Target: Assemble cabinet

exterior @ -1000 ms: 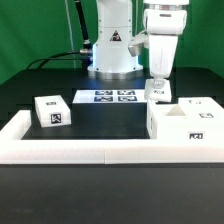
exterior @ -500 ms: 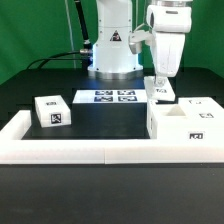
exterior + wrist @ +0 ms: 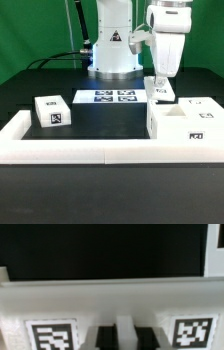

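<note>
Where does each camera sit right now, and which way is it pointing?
Exterior view: off the arm, facing the robot's base across the table; the arm and hand show.
Wrist view: on the wrist, looking at a white tagged part and the table; two dark shapes may be fingers.
Shared: likely that white tagged part, beneath the hand.

Bright even light; wrist view blurry.

On the table (image 3: 100, 118), the marker board (image 3: 113, 97) lies before the robot base (image 3: 113, 55), a drawer block (image 3: 52, 111) toward the exterior view's left, the cabinet body (image 3: 185, 122) toward its right, a rail (image 3: 90, 151) along the front.
</note>
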Tool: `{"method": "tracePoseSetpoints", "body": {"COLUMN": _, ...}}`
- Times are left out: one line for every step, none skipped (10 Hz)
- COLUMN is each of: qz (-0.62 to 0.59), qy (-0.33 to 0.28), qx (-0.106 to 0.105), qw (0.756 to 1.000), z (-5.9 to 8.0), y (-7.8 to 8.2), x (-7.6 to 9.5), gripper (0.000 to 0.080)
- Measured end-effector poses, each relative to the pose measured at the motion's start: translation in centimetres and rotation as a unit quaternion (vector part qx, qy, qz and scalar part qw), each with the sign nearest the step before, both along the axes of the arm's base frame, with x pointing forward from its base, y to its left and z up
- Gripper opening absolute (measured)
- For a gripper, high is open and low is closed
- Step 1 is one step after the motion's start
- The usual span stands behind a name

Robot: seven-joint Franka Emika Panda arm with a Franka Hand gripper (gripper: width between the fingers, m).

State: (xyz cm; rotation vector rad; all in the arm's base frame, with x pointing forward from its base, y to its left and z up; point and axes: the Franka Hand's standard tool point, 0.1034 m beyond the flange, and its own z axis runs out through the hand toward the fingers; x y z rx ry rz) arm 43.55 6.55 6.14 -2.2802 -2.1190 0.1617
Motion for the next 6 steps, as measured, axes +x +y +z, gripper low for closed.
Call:
{"method": "tracePoseSetpoints", "body": {"qz": 0.0, "qy": -0.014, "qx": 0.005, "qw": 1.0, "z": -0.04, "y": 0.24, "x": 0.18, "gripper": 0.007}}
{"method": "tracePoseSetpoints", "body": {"qz": -0.001, "qy": -0.016, "qx": 0.007, "qw": 1.0, "z": -0.11, "y": 0.33, "x": 0.09, "gripper": 0.007}}
{"method": "tracePoseSetpoints", "body": {"qz": -0.001, "qy": -0.018, "qx": 0.007, "qw": 1.0, "z": -0.02, "y": 0.43, "x": 0.28, "gripper": 0.007}}
{"method": "tracePoseSetpoints", "body": {"qz": -0.004, "qy": -0.027, "qx": 0.01, "qw": 1.0, "z": 0.03, "y": 0.62, "x": 0.48, "gripper": 0.007}}
{"method": "tracePoseSetpoints", "body": {"qz": -0.005, "qy": -0.027, "qx": 0.01, "qw": 1.0, "z": 0.0, "y": 0.53, "x": 0.49, "gripper": 0.007}}
{"method": "tracePoseSetpoints", "body": {"qz": -0.006, "qy": -0.037, "qx": 0.014, "qw": 0.999, "z": 0.04, "y": 0.51, "x": 0.77, "gripper": 0.007}}
